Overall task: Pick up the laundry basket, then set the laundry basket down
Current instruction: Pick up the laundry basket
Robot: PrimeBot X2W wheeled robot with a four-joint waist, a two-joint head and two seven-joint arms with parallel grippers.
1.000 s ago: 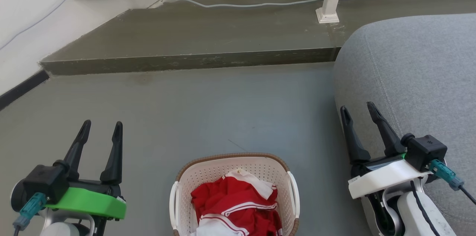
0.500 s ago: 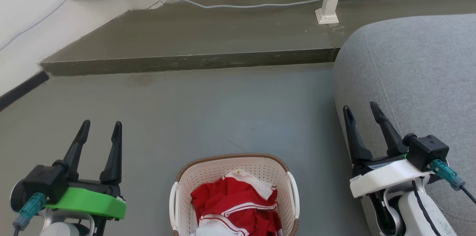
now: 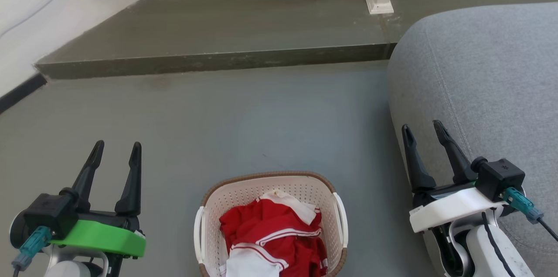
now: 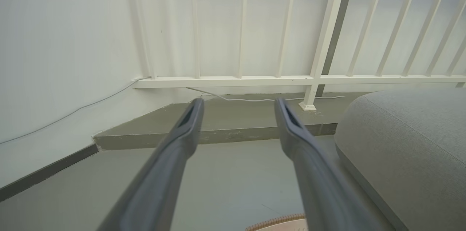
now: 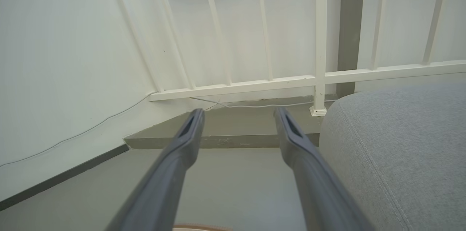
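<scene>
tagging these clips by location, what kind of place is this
Probably a home, maybe a living area: a grey cushioned sofa, a laundry basket of red-and-white clothes, and a white railing.

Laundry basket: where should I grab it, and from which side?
Probably by its two white side handles: left gripper on the left handle, right gripper on the right handle, each descending from its own outer side. The handles bow out from the walls of the laundry basket, and both open grippers flank it.
</scene>
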